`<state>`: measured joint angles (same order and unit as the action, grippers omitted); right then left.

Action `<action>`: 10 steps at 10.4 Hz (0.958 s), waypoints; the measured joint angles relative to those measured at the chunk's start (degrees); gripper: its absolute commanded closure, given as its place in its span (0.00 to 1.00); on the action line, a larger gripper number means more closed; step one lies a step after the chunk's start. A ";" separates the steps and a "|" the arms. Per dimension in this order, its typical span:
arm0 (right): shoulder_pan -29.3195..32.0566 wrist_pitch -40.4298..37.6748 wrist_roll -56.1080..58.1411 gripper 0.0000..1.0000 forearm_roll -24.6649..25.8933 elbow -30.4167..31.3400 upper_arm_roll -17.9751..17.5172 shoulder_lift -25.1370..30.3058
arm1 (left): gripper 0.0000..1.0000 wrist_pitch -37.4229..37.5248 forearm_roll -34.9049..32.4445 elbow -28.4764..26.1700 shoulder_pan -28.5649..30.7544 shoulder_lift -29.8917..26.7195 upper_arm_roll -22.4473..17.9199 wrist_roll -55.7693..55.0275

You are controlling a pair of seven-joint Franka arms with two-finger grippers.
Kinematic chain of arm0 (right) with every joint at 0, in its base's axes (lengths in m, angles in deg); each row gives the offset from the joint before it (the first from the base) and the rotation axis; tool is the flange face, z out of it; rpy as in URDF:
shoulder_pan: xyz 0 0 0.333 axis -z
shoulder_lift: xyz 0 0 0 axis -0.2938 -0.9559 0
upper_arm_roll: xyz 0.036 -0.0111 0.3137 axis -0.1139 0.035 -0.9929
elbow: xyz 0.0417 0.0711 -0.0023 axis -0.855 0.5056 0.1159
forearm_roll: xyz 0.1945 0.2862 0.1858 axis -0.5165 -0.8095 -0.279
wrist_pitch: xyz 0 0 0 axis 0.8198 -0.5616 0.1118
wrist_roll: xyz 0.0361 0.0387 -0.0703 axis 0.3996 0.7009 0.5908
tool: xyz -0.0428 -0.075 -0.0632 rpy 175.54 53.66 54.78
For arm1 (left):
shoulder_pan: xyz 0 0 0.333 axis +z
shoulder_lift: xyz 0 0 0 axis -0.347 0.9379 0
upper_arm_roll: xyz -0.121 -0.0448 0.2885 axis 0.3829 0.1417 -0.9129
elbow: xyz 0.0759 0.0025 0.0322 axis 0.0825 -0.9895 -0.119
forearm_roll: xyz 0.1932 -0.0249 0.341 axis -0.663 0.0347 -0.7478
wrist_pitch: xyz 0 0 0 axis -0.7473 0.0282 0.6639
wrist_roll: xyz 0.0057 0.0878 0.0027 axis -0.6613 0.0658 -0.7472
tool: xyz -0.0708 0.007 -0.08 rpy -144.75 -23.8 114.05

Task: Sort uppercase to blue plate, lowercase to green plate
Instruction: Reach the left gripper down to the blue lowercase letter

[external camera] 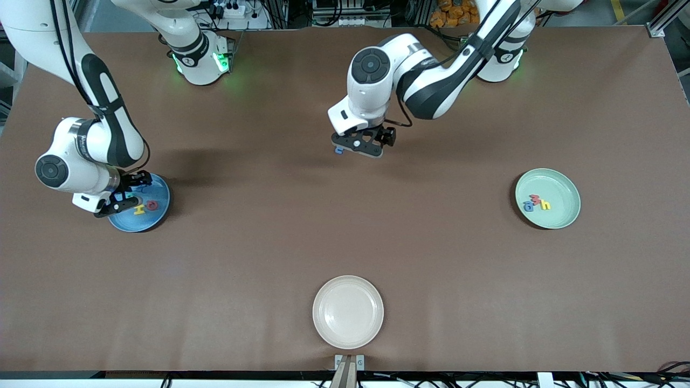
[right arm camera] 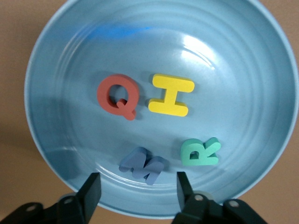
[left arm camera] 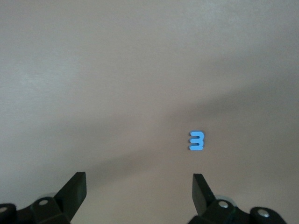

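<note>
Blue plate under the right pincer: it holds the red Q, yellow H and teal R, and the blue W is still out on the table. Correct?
Not quite. The blue W is already in the blue plate, lying with the red Q, yellow H and teal R, as the right wrist view shows. The right pincer is over that plate, open and holding nothing.

Front cam high, faces robots; wrist cams look down close; blue plate [external camera: 141, 223] shared.
</note>
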<state>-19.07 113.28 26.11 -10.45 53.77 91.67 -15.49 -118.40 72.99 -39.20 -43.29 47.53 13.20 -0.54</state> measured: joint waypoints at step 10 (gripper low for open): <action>-4.59 -14.96 -9.29 0.00 -6.55 -9.87 -0.17 5.07 | 0.00 -19.10 -11.80 -7.68 -11.27 8.99 -3.25 -14.58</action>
<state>-23.66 98.32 16.82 -17.00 43.90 91.50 -10.42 -137.50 61.18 -46.88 -54.56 56.52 9.95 -15.12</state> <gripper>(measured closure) 0.000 0.000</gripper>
